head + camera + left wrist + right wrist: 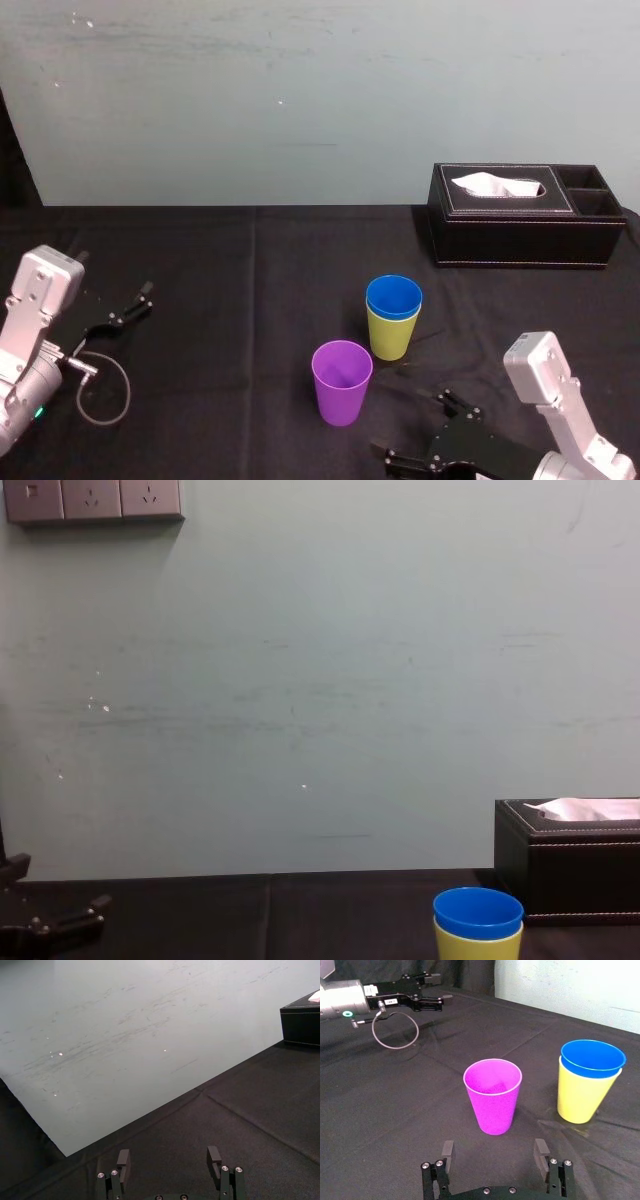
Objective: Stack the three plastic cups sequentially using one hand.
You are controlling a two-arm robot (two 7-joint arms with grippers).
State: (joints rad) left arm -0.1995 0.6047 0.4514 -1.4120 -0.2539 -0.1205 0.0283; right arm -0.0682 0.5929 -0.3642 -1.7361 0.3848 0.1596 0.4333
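Blue cup nests in lime-yellow cup. Right arm aims spread jaws at purple cup (judged next to stack). Left arm idles at left of counter, jaws spread.

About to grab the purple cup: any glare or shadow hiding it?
Right wrist view: purple cup evenly lit, no glare, just ahead of the open right claw. Head view: its rim stands out against the black cloth; left claw idle at far left. Chest view: small bright specks on the wall.
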